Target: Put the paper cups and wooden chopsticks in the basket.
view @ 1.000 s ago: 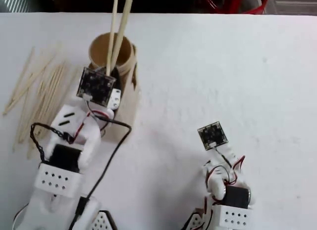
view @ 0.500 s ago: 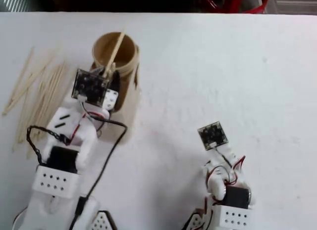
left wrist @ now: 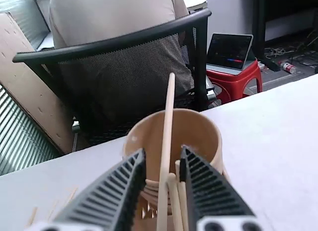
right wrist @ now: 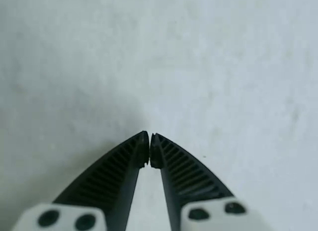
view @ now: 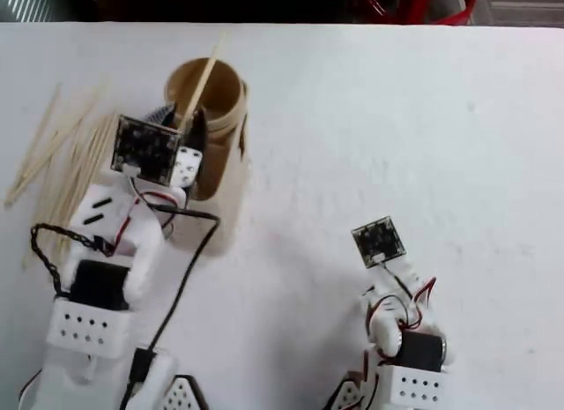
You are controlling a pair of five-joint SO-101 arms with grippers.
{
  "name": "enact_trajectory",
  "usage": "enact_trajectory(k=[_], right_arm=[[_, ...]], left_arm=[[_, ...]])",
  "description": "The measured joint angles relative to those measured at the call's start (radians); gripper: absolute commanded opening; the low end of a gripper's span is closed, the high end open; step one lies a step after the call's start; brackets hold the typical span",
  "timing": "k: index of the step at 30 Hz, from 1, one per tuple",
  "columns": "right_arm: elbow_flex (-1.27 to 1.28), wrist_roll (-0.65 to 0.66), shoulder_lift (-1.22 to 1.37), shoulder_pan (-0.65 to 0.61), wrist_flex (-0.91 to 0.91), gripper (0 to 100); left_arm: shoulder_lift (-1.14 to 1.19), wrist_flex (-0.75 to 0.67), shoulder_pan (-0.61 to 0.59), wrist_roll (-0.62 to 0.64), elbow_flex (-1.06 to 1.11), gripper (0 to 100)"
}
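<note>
A second ago two chopsticks stood tall over the basket, just in front of the paper cup (view: 225, 97), with the left tool (left wrist: 162, 152) closed round them. Now they have dropped into the basket, and one chopstick (view: 201, 79) shows leaning against the cup. The left tool has spread its jaws and stands either side of that stick without gripping it, and its arm has drawn back a little toward the bench's near-left corner. The release therefore looks done. The cup stands toward the far-left part of the bench (view: 397, 119), in what appears to be a pale wooden basket (view: 227, 194). Many loose chopsticks (view: 70, 163) lie fanned along the left edge, so much of the task seems left to do. The right tool (right wrist: 149, 141), jaws pressed together on nothing, hangs over bare white bench near the near edge. Beyond the far edge are a black mesh chair (left wrist: 124, 67) and a red stool (left wrist: 238, 82).
</note>
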Motion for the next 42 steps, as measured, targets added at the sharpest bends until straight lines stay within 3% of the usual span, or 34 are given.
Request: enact_trajectory(k=[9,16,20,24,42], right_arm=[[0.000,0.000,0.000,0.000,0.000,1.9],[0.000,0.000,0.000,0.000,0.000,1.9],[0.000,0.000,0.000,0.000,0.000,1.9],[0.000,0.000,0.000,0.000,0.000,1.9],[0.000,0.000,0.000,0.000,0.000,1.9]], left_arm=[[0.000,0.120,0.000,-0.009,-0.068,12],[-0.003,0.121,-0.002,-0.100,0.008,12],[-0.003,0.121,-0.003,-0.104,0.048,12],[-0.003,0.121,-0.003,-0.104,0.058,2],[-0.003,0.087,-0.003,-0.104,-0.006,2]])
